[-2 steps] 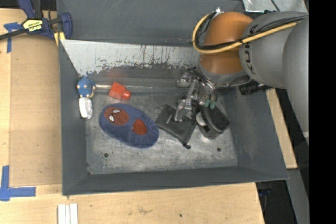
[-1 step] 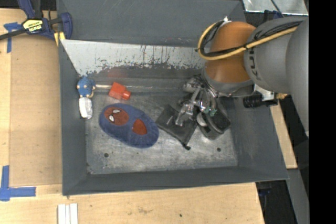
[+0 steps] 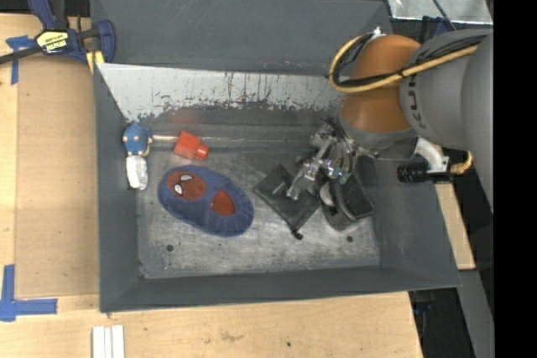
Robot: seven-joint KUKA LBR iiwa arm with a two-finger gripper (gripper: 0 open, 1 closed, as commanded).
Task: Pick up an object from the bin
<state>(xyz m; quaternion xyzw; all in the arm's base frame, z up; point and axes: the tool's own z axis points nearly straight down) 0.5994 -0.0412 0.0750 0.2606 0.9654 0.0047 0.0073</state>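
Fingers: could not tell whether spread or clenched, with the tips buried in dark clutter. Found the two-finger gripper (image 3: pixel 321 168) low over the right side of the floor of the grey metal bin (image 3: pixel 239 25), carried by a thick grey arm (image 3: pixel 457 88) coming in from the right. Noted a rounded orange cover (image 3: pixel 379 92) at the wrist and a yellow cable (image 3: pixel 357 54) looped over that cover. Saw, directly under the gripper, a small heap of dark flat pieces (image 3: pixel 319 202): a charcoal slab (image 3: pixel 277 185) tilted toward the lower left, touching or almost touching the gripper, and a chunkier black piece (image 3: pixel 351 201) just beside it, toward the lower right. Could not separate the heap further. Saw, well apart on the left half of the floor, a blue oval fabric pad with two red patches (image 3: pixel 208 201), lying slantwise from upper left to lower right. Spotted a small orange-red plastic block (image 3: pixel 190 147) just above that pad, near the back wall. Made out a little blue-and-white figure (image 3: pixel 134 138) at the far left, a pale thin rod (image 3: pixel 164 137) between figure and block, and a small white piece (image 3: pixel 137 173) just below the figure, beside the left end of the pad. Noted rust-coloured streaks (image 3: pixel 243 92) down the back wall
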